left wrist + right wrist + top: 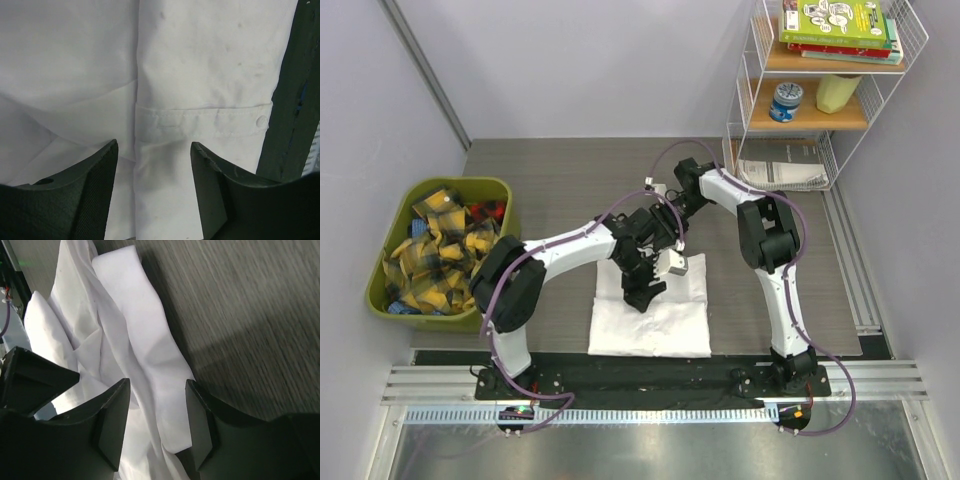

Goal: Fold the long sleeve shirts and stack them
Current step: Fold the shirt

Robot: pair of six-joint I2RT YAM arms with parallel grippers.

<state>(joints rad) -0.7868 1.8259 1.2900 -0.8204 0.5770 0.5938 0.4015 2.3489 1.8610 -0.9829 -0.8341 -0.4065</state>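
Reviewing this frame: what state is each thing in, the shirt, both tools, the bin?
long sleeve shirt: folded to a rectangle, one edge rumpled.
left tool: open, above the shirt's folded-over edge, holding nothing.
right tool: open, over the rumpled edge, holding nothing.
green bin: full of plaid cloths.

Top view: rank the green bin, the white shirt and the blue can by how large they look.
1. Green bin
2. White shirt
3. Blue can, plainly the smallest
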